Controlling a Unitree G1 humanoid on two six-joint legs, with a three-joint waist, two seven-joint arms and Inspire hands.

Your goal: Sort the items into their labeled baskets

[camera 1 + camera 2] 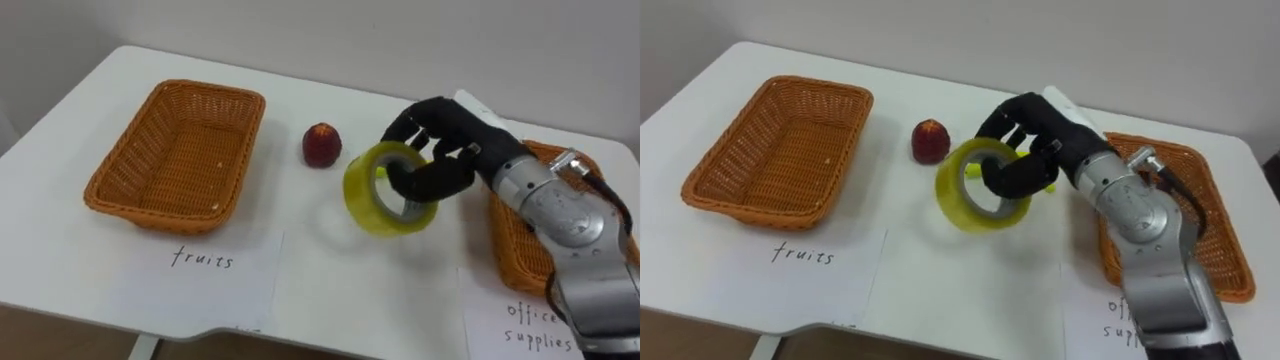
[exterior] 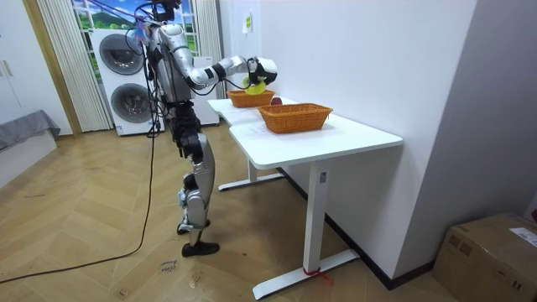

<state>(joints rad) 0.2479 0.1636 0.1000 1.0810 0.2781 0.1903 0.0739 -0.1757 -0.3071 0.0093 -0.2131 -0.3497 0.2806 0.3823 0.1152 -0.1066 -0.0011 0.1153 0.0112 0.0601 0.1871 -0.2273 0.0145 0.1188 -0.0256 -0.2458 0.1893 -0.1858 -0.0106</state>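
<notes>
Just left of the office-supplies basket [image 1: 1225,250], the right hand [image 1: 1040,135] holds a yellow tape roll [image 1: 955,195], thumb hooked through its core, fingers curled outside. Probably light, stiff and slick, so this rim grip suits it.

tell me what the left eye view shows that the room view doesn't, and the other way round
Left eye view: a handwritten paper label in front of the left wicker basket and another label in front of the right wicker basket. The left basket's inside is empty, and the right hand is hooked through the hole of the yellow tape roll.

Room view: the robot standing at the long side of the white table, stacked washing machines behind it, and a cardboard box on the wood floor.

Both: the table, the two baskets, and the right hand holding the tape roll.
</notes>
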